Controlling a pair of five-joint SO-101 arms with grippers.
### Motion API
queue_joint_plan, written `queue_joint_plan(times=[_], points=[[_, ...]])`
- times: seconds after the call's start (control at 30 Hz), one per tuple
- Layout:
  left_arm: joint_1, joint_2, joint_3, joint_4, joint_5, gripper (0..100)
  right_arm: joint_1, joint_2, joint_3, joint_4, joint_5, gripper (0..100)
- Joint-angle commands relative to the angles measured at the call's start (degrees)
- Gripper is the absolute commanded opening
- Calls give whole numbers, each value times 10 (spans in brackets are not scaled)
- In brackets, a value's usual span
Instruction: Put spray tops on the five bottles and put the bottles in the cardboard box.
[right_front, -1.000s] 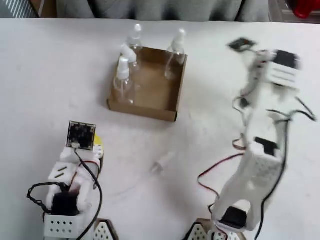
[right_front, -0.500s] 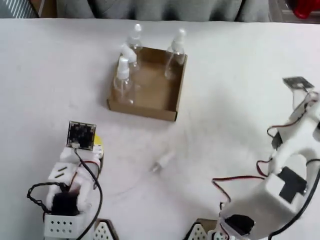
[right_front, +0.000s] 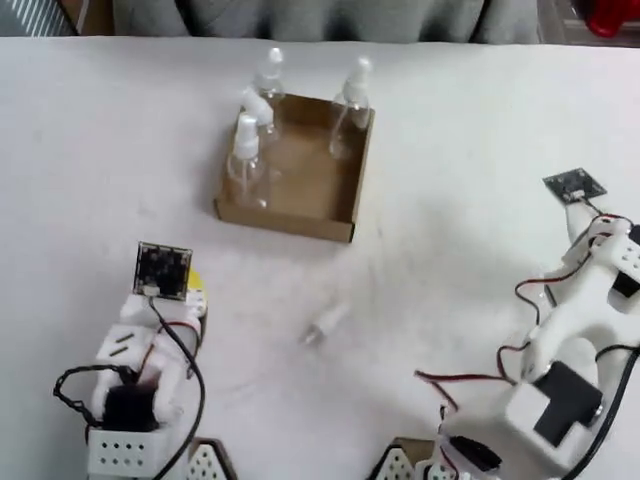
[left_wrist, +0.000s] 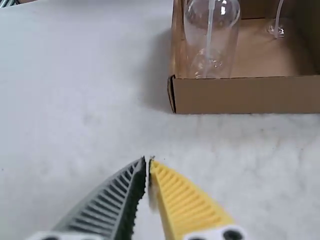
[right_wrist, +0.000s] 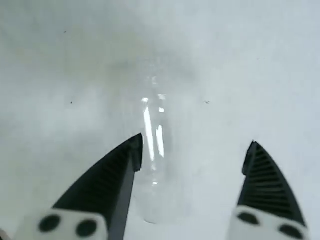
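Note:
The cardboard box (right_front: 300, 215) sits at the table's back middle, and several clear bottles with white spray tops (right_front: 247, 150) stand upright in it. A loose white spray top (right_front: 325, 325) lies on the table in front of the box. My left gripper (left_wrist: 148, 161) is shut and empty, low over the table a little short of the box (left_wrist: 245, 95), where one bottle (left_wrist: 210, 35) stands just behind the near wall. My right gripper (right_wrist: 195, 142) is open over a clear capless bottle (right_wrist: 155, 150) that lies on the table between its fingers, closer to one of them.
The left arm (right_front: 140, 370) rests at the front left and the right arm (right_front: 570, 330) stands at the right edge, with red and black cables trailing from it. White tabletop stretches between the arms and around the box.
My right arm has swung away from beside the box toward the table's right edge and folded down toward the front. The left arm, box and loose spray top have not moved.

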Motion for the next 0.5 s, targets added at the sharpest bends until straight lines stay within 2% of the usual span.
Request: queue_joint_plan(times=[0.0, 0.2, 0.47], points=[[-5, -7, -2, 3, -6, 20, -9, -68, 0, 49, 42, 261], [-5, -7, -2, 3, -6, 20, -12, -102, 23, 112, 53, 211], [-5, -7, -2, 3, -6, 20, -41, -107, 69, 115, 54, 205]])
